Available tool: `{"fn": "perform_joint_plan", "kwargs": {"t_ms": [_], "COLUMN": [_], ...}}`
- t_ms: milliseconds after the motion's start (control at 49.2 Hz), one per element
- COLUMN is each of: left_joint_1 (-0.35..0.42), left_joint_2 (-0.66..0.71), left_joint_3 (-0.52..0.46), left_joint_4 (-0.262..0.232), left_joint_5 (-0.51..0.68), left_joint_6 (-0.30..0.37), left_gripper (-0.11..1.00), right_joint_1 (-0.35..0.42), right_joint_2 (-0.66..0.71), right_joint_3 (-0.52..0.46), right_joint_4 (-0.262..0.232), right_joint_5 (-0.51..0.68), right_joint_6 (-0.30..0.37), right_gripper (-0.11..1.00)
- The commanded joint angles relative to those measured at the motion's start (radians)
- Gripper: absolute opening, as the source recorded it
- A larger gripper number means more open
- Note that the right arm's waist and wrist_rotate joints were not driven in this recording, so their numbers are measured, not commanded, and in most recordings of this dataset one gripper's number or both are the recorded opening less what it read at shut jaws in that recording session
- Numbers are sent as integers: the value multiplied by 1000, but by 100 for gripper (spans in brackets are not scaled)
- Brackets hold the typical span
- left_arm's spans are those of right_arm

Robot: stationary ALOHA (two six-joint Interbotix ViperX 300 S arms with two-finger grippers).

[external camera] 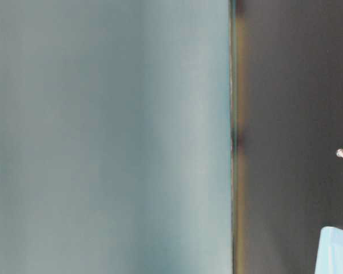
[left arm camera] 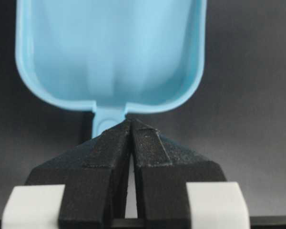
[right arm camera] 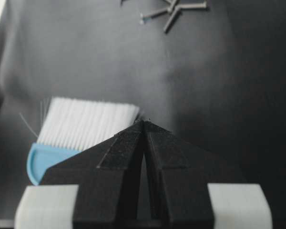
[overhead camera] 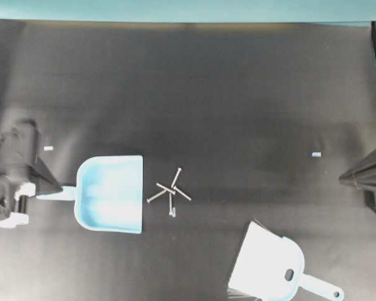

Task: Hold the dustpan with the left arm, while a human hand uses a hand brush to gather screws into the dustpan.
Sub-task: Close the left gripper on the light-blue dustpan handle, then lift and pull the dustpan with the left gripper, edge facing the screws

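Two tiny pale scraps are lying on the dark table, one near the left arm, the other far over to the right. The hand brush is lying flat near the bottom right, bristles fanned. The screws are lying in a loose cluster just beyond the dustpan's straight edge. The left gripper is closed above the dustpan's short handle, reaching in low from the left. The right gripper is hanging off to the side of the brush, fingertips pressed together, holding nothing.
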Motion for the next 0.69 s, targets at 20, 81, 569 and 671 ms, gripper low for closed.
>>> {"fn": "perform_joint_plan", "kwargs": {"t_ms": [20, 81, 569, 671], "left_joint_1": [0, -6, -17, -17], "left_joint_2": [6, 12, 114, 156], "left_joint_3": [-20, -20, 6, 9], "left_joint_4": [5, 5, 5, 5], "left_joint_5": [21, 55, 49, -25], "left_joint_6": [-8, -9, -14, -3], "left_gripper": [0, 0, 47, 76], "right_joint_1": [0, 0, 0, 0], "right_joint_2": [-34, -66, -210, -210], "right_joint_3": [5, 8, 55, 55], "right_joint_4": [0, 0, 12, 21], "right_joint_5": [-15, -21, -94, -89], "right_joint_6": [-2, 0, 0, -2], "right_gripper": [0, 0, 0, 0]}}
